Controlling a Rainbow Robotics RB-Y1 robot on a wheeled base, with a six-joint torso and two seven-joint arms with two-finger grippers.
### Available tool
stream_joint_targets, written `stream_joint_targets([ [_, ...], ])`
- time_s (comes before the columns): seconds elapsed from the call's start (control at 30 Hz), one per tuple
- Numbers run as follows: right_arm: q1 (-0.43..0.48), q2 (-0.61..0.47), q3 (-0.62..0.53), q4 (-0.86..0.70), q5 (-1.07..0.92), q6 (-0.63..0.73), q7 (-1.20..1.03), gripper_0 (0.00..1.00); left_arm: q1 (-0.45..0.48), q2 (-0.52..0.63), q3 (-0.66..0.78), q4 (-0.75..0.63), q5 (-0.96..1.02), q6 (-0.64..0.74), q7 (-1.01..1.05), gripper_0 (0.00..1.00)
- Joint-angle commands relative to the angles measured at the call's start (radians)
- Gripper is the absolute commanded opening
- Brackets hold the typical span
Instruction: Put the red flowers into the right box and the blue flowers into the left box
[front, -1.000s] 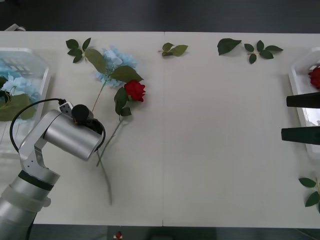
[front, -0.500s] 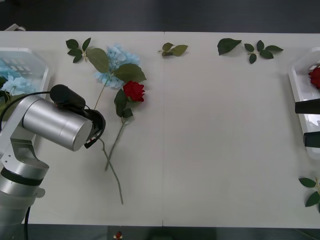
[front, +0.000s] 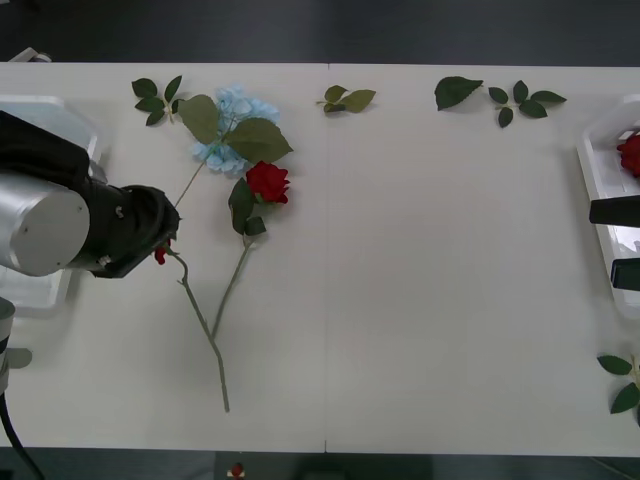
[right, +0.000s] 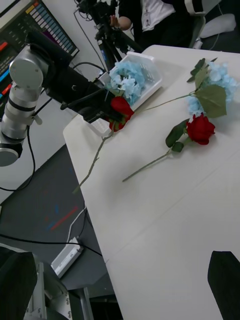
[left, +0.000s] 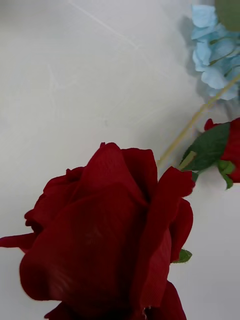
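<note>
Two boxes bracket the worktop (front: 420, 300): the left box (front: 55, 108) at the robot's left edge, partly behind the left arm, and the right box (front: 598, 190) at the far right edge, with one red bloom already inside it.

The left gripper (front: 160, 250) hangs just beside the left box. Its jaws look clamped on the held rose (left: 110, 230) right under the bloom, which sits close before the left wrist camera. The rose's stem runs from the jaws toward the robot and to its right, crossing the stem of the lying rose (front: 268, 182) on the worktop.

The right gripper (front: 618, 241) waits over the right box with its jaws parted, holding nothing.

The blue flower (front: 232, 125) lies just beyond the lying rose, one leaf touching its bloom, and more blue clusters fill the left box in the right wrist view.

The held rose is a red one, so it belongs in the right box, which lies across the full width of the worktop from the left jaws. The right arm is far nearer that box, so a long carry rightward or a handover mid-worktop seems called for.
</note>
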Motion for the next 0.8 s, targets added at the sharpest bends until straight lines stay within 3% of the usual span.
stream_joint_targets([
  [0.03,-0.049,0.013,0.000,-0.016,-0.010,0.000,-0.017,1.00,-0.035,0.021,0.054,-0.075,0.062,0.008,-0.124,0.00],
  [0.2,-0.061,0.031,-0.001,-0.018,-0.012,0.000,-0.017,1.00,-0.009,0.038,0.149,-0.092,0.168,-0.073,-0.373,0.00],
  [0.5,-0.068,0.040,0.000,-0.018,-0.012,-0.001,-0.017,1.00,0.092,0.056,0.284,-0.038,0.420,-0.336,-0.925,0.00],
  [0.63,-0.068,0.043,0.000,-0.018,-0.012,-0.001,-0.017,1.00,0.135,0.057,0.287,0.071,0.677,-0.535,-1.221,0.00],
  [0.8,-0.068,0.045,0.000,-0.018,-0.012,-0.001,-0.017,1.00,0.164,0.059,0.250,0.238,1.053,-0.633,-1.579,0.00],
])
